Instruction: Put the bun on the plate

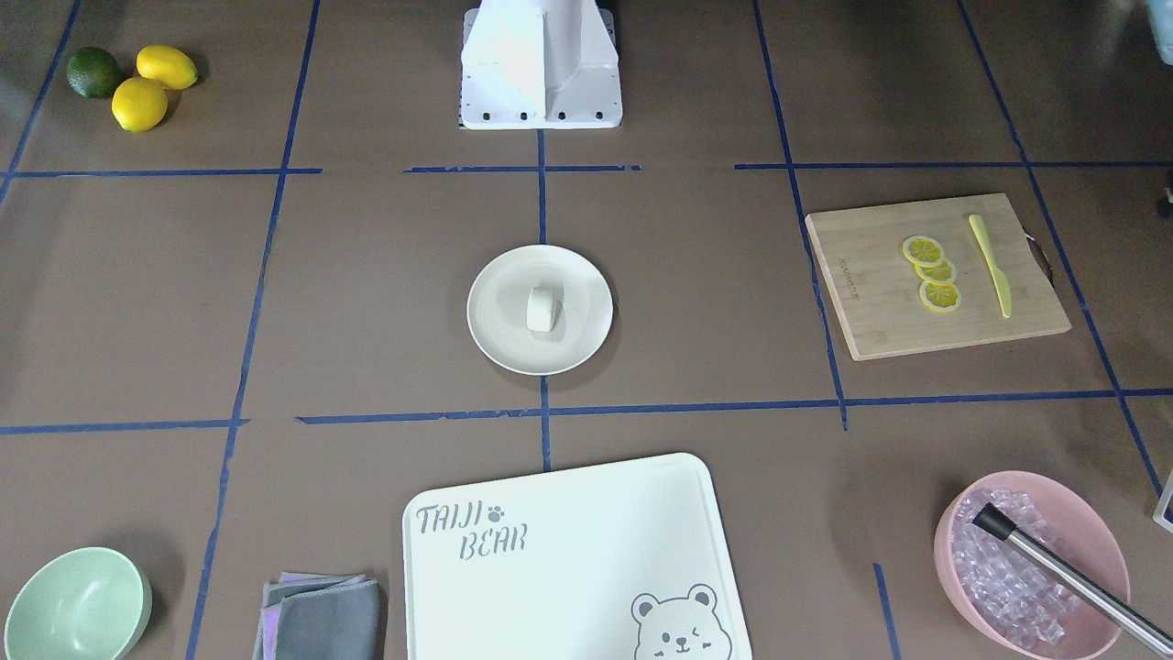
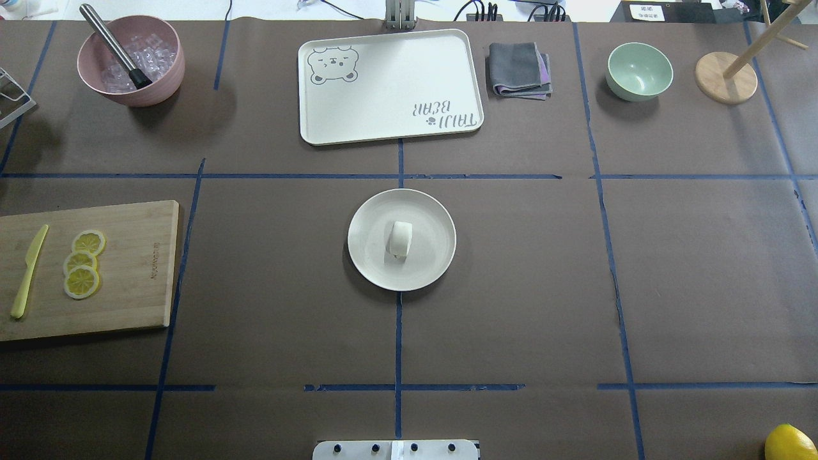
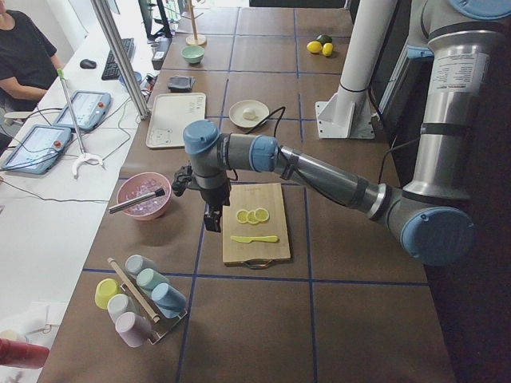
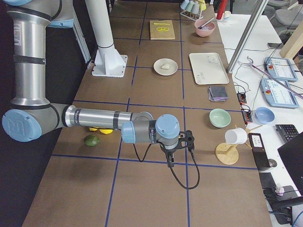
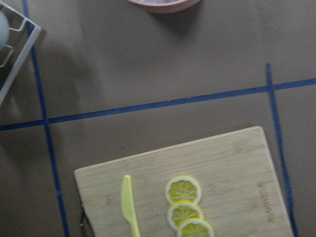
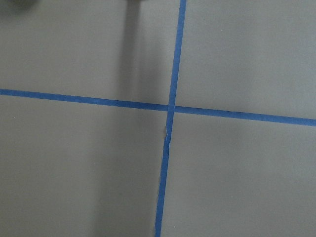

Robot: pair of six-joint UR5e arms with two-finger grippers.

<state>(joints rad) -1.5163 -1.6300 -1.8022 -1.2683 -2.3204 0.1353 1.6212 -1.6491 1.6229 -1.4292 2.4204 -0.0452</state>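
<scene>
**Bun Rests on Plate at Mid-Bench**

On the brown paper-covered bench (image 2: 255, 319), the grey-and-blue left arm (image 3: 319, 171) hangs by a wooden cutting board (image 2: 128, 281), and the right arm (image 4: 99, 118) hangs over bare paper. Whether either's jaws are released or clenched cannot be told. The round cream-white plate (image 2: 434, 255) carries the small, smooth white bun (image 2: 401, 239) at its middle.

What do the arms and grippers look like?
Silver-grey tubes, pale blue joint caps, one white pedestal. The left arm has a label on its upper tube; the right arm a logo cap. The left gripper and right gripper are black; a black cable loops from the right wrist.
</scene>
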